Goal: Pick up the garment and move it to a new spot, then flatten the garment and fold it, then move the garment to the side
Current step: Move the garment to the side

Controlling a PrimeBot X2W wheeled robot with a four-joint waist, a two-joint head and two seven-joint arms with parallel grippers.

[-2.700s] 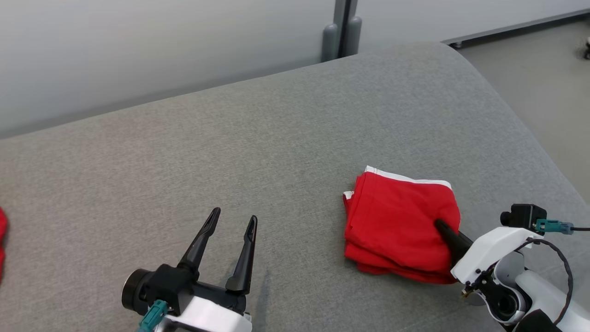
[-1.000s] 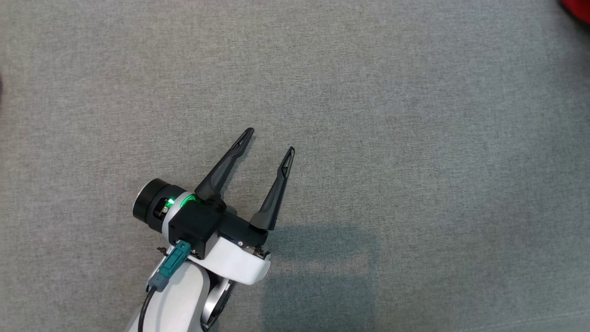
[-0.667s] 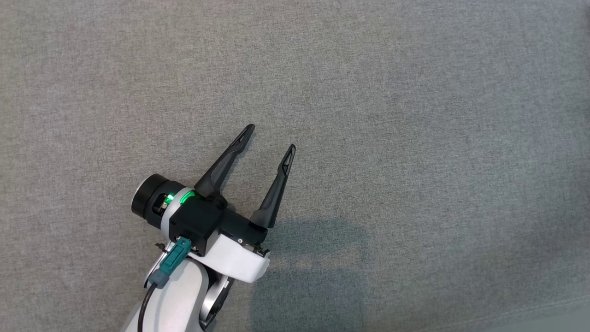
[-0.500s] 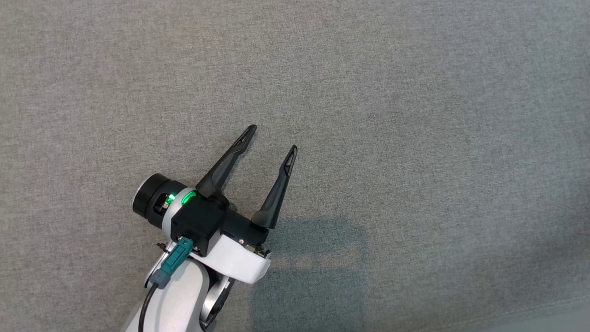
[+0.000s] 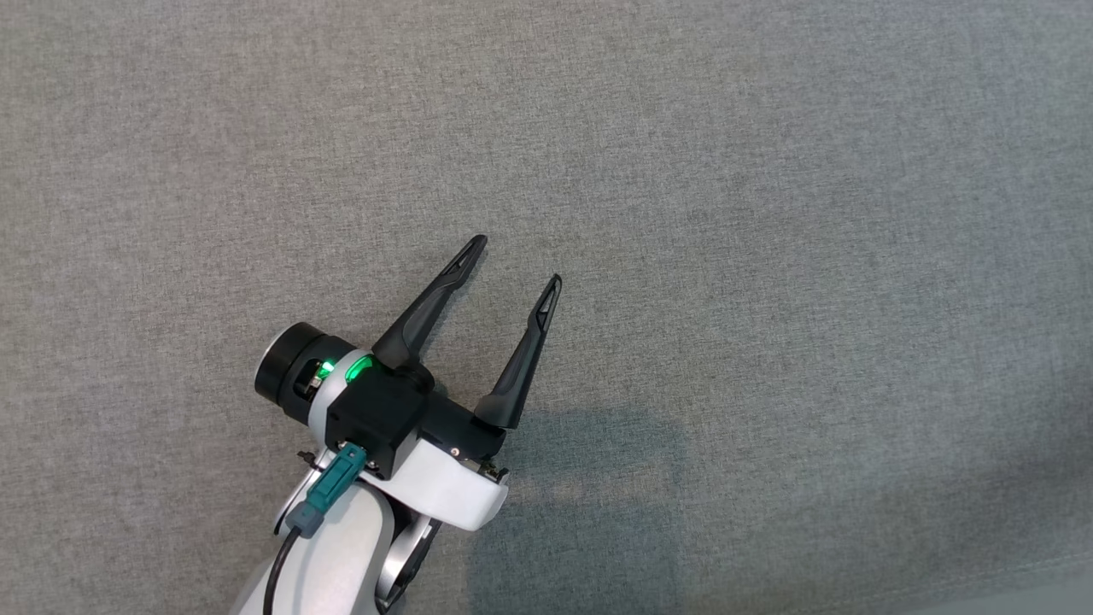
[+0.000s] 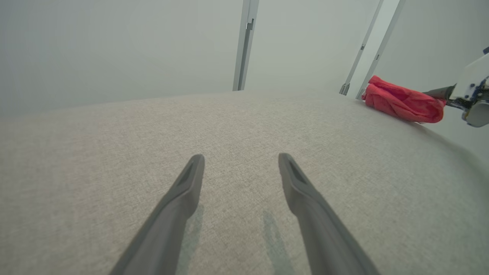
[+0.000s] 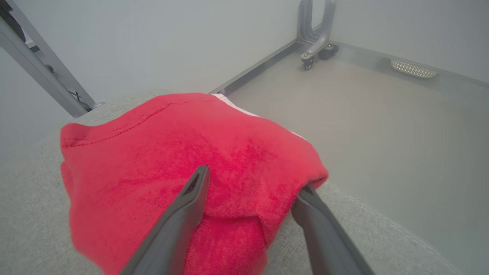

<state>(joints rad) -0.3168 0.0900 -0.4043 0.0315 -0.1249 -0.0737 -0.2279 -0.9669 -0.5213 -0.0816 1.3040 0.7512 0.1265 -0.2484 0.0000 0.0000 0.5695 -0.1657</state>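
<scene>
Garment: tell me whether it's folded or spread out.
Folded: the garment is a compact layered bundle, not spread flat; the open right gripper straddles one end.

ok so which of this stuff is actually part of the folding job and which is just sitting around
Part of the job:
- red garment
- right gripper, open, straddling the garment's corner
- left gripper, open over the grey cushion

Just sitting around:
- wheeled metal frame
- floor vent
- upright post

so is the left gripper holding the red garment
No, the left gripper is open, with nothing but bare grey fabric surface between its fingers.
</scene>
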